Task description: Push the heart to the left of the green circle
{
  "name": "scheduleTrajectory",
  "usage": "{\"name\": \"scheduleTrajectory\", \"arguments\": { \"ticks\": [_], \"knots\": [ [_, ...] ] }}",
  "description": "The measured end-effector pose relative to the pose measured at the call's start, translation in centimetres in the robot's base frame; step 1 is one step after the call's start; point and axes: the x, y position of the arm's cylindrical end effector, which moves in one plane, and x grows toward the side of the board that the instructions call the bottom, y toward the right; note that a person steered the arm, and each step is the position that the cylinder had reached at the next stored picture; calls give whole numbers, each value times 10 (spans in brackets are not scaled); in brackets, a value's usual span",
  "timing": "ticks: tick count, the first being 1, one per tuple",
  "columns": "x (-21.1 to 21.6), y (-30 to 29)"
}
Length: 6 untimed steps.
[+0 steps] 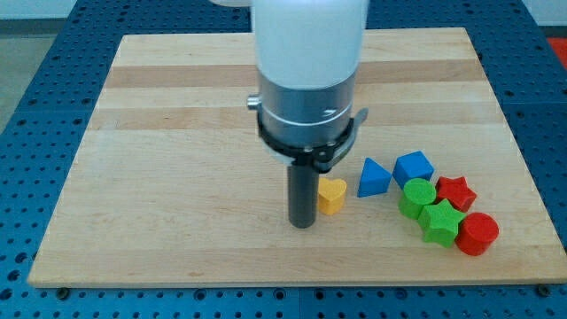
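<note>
A yellow heart (331, 196) lies on the wooden board (177, 133), right of centre toward the view's bottom. The green circle (416, 197) sits further to the view's right, with a blue triangle (373, 177) between the two. My tip (303, 223) rests on the board just left of the yellow heart, touching or nearly touching its left side. The arm's white and grey body (306, 80) hangs above and hides the board behind it.
A blue cube (414, 167) sits above the green circle. A green star (439, 221), a red star (456, 190) and a red circle (478, 234) cluster at the view's right, close to the board's right edge (523, 177).
</note>
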Motion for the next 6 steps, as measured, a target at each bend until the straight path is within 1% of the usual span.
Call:
{"name": "scheduleTrajectory", "arguments": {
  "ticks": [1, 2, 3, 4, 5, 6],
  "knots": [
    [-2, -1],
    [-10, 14],
    [-9, 24],
    [-6, 6],
    [-20, 1],
    [-46, 6]
  ]
}}
